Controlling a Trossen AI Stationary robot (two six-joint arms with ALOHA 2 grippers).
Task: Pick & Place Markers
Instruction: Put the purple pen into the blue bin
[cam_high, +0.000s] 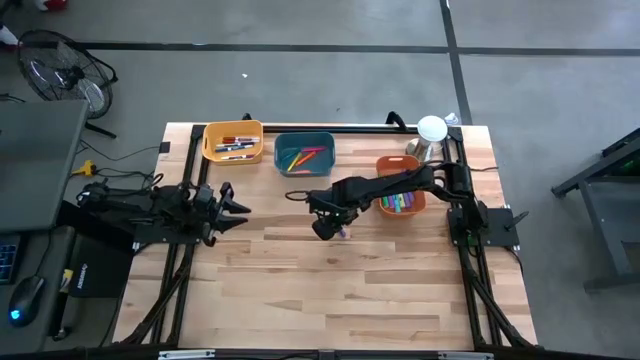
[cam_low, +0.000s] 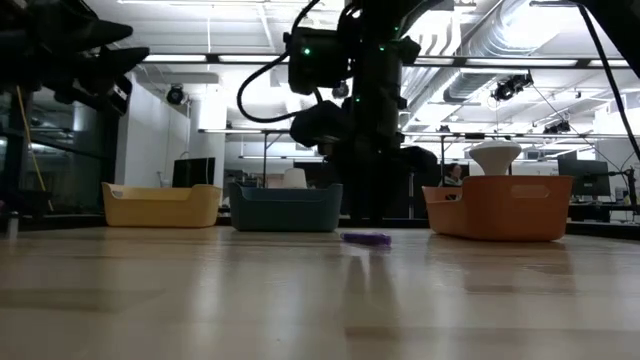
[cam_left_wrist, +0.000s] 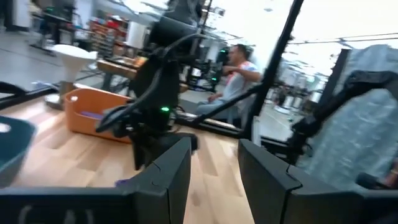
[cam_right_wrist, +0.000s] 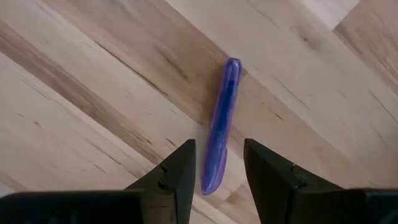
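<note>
right gripper (cam_right_wrist: 217, 171) points straight down, jaws open astride the purple marker (cam_right_wrist: 222, 124); holding nothing

My fingers (cam_right_wrist: 180, 171) are dark — almost black. Under them lies 1 purple marker (cam_right_wrist: 221, 127) on pale wood table (cam_right_wrist: 93, 93), streaked with brown grain. I see 3 bins — yellow (cam_high: 232, 141), teal (cam_high: 303, 152), orange (cam_high: 400, 196).

A purple marker (cam_right_wrist: 221, 124) lying flat on the wooden table (cam_right_wrist: 93, 93), the right gripper (cam_right_wrist: 219, 163) hanging right over it, its two dark fingers (cam_right_wrist: 180, 171) standing apart, one on each side of the marker's near end
</note>
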